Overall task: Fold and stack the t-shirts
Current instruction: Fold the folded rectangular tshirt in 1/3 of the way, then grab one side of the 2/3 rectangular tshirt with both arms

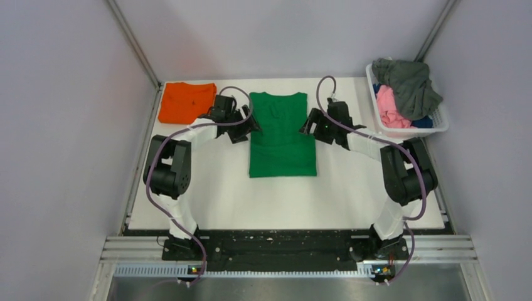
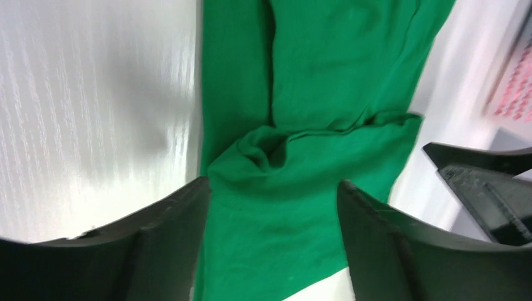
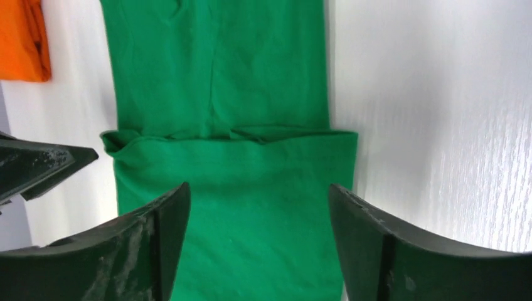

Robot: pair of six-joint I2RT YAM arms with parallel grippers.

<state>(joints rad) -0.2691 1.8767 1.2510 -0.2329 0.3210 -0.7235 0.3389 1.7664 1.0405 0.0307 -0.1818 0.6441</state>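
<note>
White table (image 1: 251, 200), pale grey walls on three sides. Bright green cotton t-shirt (image 1: 282, 135) lies flat at centre, narrowed to a long rectangle with the collar at the far end. Both wrist views show a crosswise layer edge. Folded orange t-shirt (image 1: 185, 101) sits far left. White plastic basket (image 1: 409, 130) of unfolded tees stands far right. Left gripper (image 1: 249, 127) and right gripper (image 1: 306, 128) flank the green shirt, jaws wide, holding nothing. Judgement: crosswise fold pending. Pinch matching edges level, lift together, keep sides aligned.
</note>
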